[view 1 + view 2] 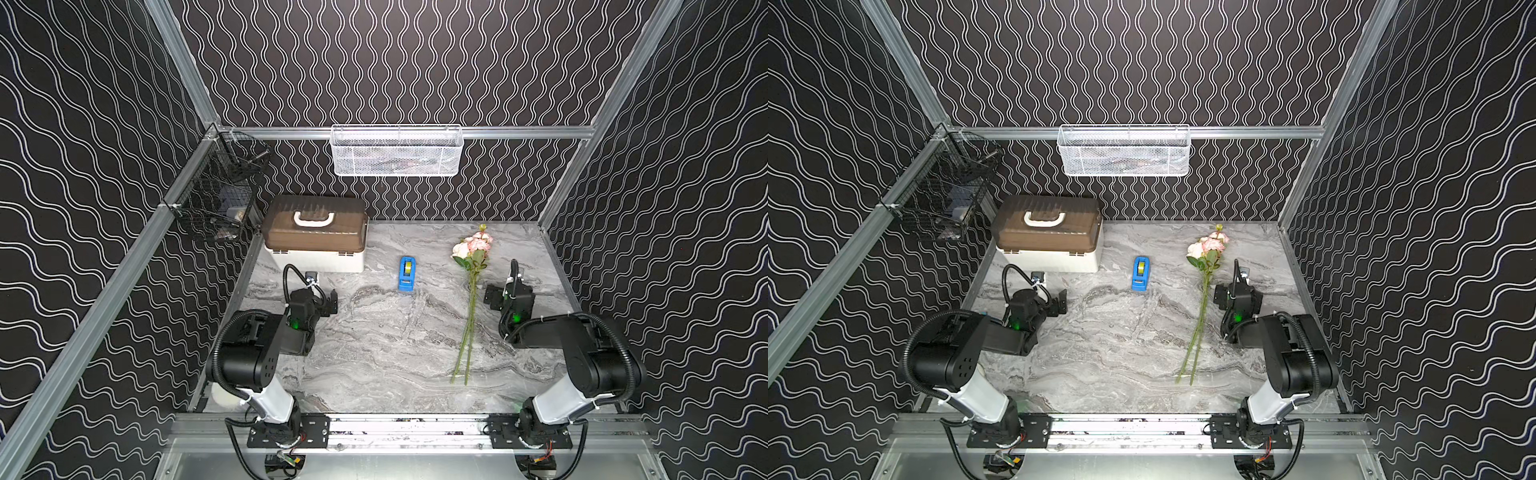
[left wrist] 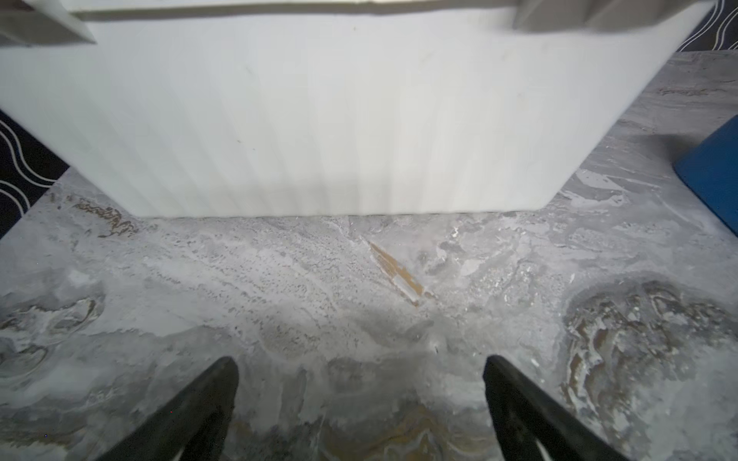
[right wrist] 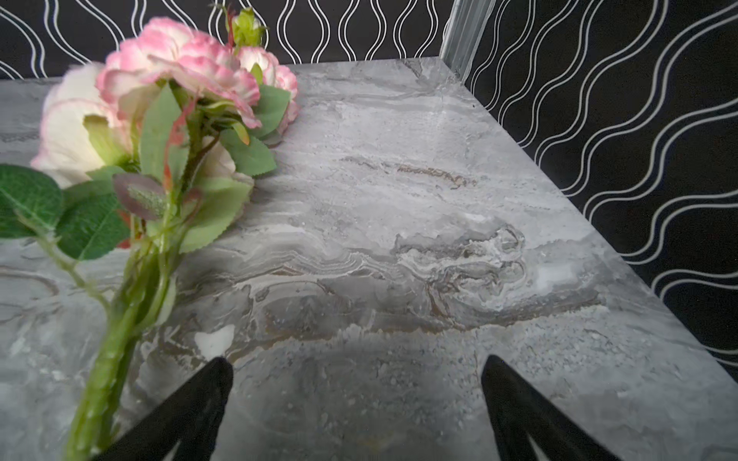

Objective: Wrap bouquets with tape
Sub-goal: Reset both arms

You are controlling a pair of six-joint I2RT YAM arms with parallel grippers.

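Note:
The bouquets [image 1: 473,246] [image 1: 1209,246] are one bunch of pink and cream flowers lying flat on the marble table, right of centre, with thin green stems running toward the front edge. The tape sits in a blue dispenser [image 1: 407,274] [image 1: 1140,274] near the table's middle, back from the arms. My right gripper [image 1: 492,297] [image 3: 357,359] hangs open just right of the stems, with nothing between its fingers; the blooms [image 3: 159,119] fill one side of its wrist view. My left gripper [image 1: 332,301] [image 2: 359,359] is open and empty over bare table, and a corner of the dispenser [image 2: 715,167] shows at the edge of its view.
A white box with a brown lid [image 1: 316,237] [image 2: 319,119] stands at the back left, close in front of the left gripper. A white mesh basket [image 1: 397,151] hangs on the back wall and a black wire basket [image 1: 224,195] on the left wall. Patterned walls enclose the table [image 1: 374,353].

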